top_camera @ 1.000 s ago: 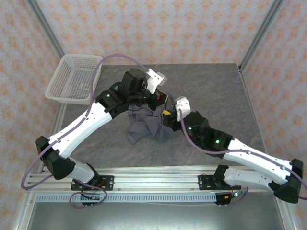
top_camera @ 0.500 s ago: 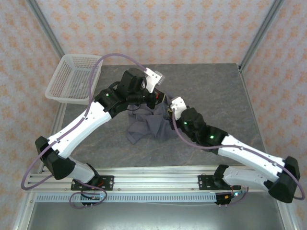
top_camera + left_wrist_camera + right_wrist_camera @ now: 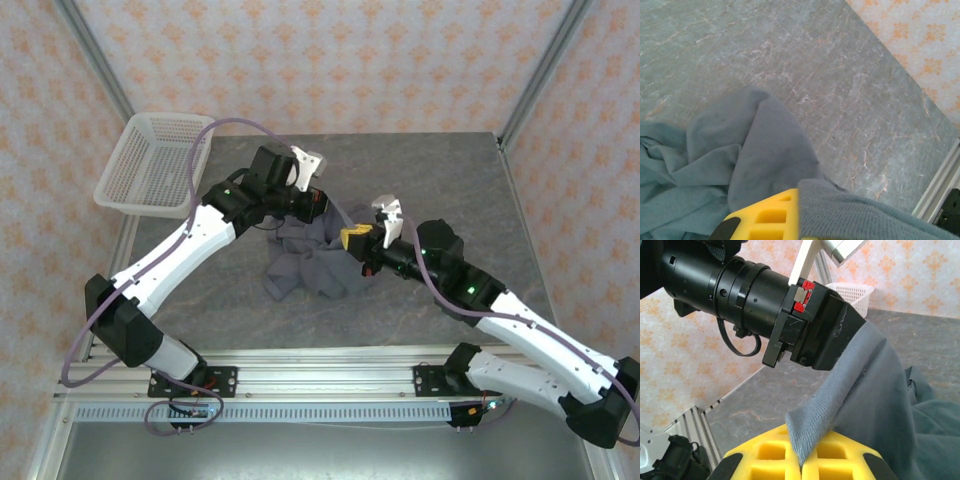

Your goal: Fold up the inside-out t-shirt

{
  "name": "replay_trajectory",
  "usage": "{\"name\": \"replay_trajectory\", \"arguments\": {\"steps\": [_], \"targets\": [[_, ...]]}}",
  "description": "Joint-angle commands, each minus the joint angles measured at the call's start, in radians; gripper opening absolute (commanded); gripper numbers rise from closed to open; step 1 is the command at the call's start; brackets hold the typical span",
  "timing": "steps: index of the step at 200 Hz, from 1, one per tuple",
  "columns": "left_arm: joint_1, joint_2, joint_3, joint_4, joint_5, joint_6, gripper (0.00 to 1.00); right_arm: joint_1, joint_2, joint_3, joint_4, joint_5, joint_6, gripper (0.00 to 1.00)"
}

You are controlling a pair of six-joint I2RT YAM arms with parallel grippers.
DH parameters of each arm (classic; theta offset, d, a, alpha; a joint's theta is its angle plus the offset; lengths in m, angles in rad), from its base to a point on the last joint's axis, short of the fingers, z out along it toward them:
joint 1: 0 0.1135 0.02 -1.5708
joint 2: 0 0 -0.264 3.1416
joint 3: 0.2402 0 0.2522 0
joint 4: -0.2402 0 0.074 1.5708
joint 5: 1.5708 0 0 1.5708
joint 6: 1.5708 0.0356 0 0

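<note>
Garment: inside-out t-shirt (image 3: 312, 268), dark slate-grey soft cloth, lying crumpled near the middle of the worktop (image 3: 440, 180), between the two arms. The bulk rests in a rumpled heap on the grey marbled surface. One edge is raised off the heap at its far side.

Left hand (image 3: 318, 206): at the far edge of the heap, pressed together on the raised edge of the shirt. In the left wrist view, cloth drapes over its yellow finger (image 3: 767, 220).

Right hand (image 3: 354, 239): just right of the left hand, near it. Its yellow pads (image 3: 765, 455) are pressed together, pinching a fold of the same cloth. In the right wrist view, a band of fabric runs up from this pinch into the left hand's black body.

Basket (image 3: 150, 165): white plastic mesh, at the far left corner of the worktop, well apart from the shirt.
</note>
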Motion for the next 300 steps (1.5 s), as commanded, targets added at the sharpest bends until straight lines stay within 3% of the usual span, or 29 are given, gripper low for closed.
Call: {"name": "replay_trajectory", "arguments": {"steps": [1, 52, 90, 108, 124, 149, 174, 217, 242, 274, 286, 300], "targets": [[0.046, 0.0, -0.01, -0.007, -0.119, 0.012, 0.0, -0.003, -0.027, 0.001, 0.157, -0.089, 0.062, 0.0], [0.05, 0.04, -0.039, -0.02, -0.148, 0.02, 0.0, -0.076, -0.035, -0.039, 0.4, -0.12, 0.228, 0.0], [0.053, 0.01, -0.087, 0.018, -0.155, 0.011, 0.0, -0.088, -0.03, -0.075, 0.375, -0.091, 0.235, 0.0], [0.058, -0.044, -0.114, 0.052, -0.126, 0.023, 0.34, -0.097, -0.027, -0.059, 0.33, -0.033, 0.242, 0.0], [0.06, -0.121, -0.164, 0.117, -0.035, 0.069, 0.52, -0.113, -0.017, -0.032, 0.262, 0.022, 0.26, 0.0], [0.061, -0.237, -0.246, 0.196, 0.117, 0.142, 0.61, -0.14, -0.001, -0.008, 0.25, -0.021, 0.286, 0.0], [0.058, -0.299, -0.296, 0.274, 0.297, 0.185, 0.63, -0.142, 0.016, 0.003, 0.249, -0.047, 0.294, 0.0], [-0.003, -0.23, -0.211, 0.274, 0.342, 0.235, 0.55, -0.142, 0.044, 0.026, 0.252, -0.083, 0.306, 0.0], [-0.065, -0.134, -0.111, 0.259, 0.396, 0.241, 0.36, -0.142, 0.042, 0.027, 0.247, -0.073, 0.305, 0.0], [-0.075, -0.066, -0.067, 0.198, 0.354, 0.262, 0.38, -0.142, 0.031, 0.033, 0.238, -0.076, 0.305, 0.0], [-0.075, -0.066, -0.073, 0.202, 0.332, 0.258, 0.29, -0.142, 0.028, 0.039, 0.224, -0.077, 0.304, 0.0], [-0.074, -0.081, -0.071, 0.202, 0.309, 0.245, 0.05, -0.142, 0.022, 0.05, 0.16, -0.025, 0.287, 0.0]]}}
